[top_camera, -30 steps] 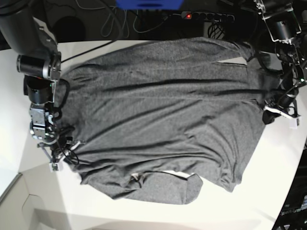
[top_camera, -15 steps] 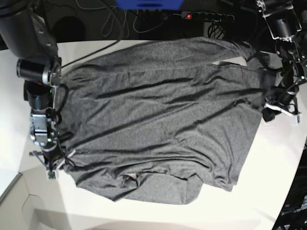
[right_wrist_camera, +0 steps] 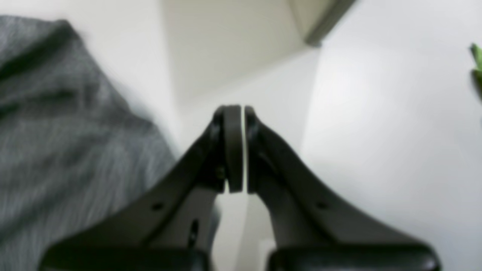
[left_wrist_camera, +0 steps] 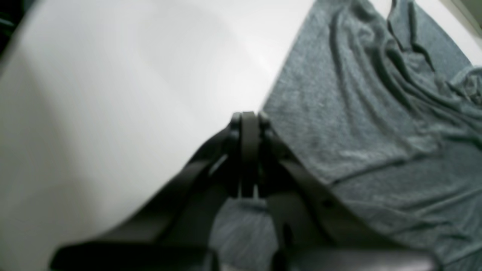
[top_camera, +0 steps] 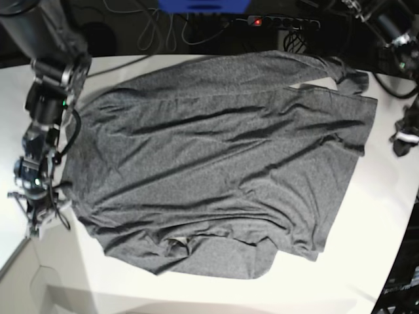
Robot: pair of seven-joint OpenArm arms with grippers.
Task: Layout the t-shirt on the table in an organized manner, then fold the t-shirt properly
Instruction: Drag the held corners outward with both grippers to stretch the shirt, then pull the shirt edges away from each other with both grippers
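Lying flat across the middle of the white surface point(top_camera: 386, 216), the dark heather-grey t-shirt point(top_camera: 216, 163) has its long axis running side to side in the base view. The hem edge sits at that view's right, and the opposite end points toward its left. One sleeve lies along the far edge of the cloth, and another folds under at the near edge. Shallow wrinkles run lengthwise through the body.

Left claw point(left_wrist_camera: 248, 150): jaws pressed together, no cloth between the tips. In the left wrist view the tips sit at the shirt's edge, where cloth meets bare surface. In the base view this claw point(top_camera: 402, 140) stands off the hem.

Right claw point(right_wrist_camera: 235, 146): jaws closed to a hairline gap, gripping nothing, over bare surface just beside the cloth. In the base view it point(top_camera: 36, 212) is at the shirt's left end.
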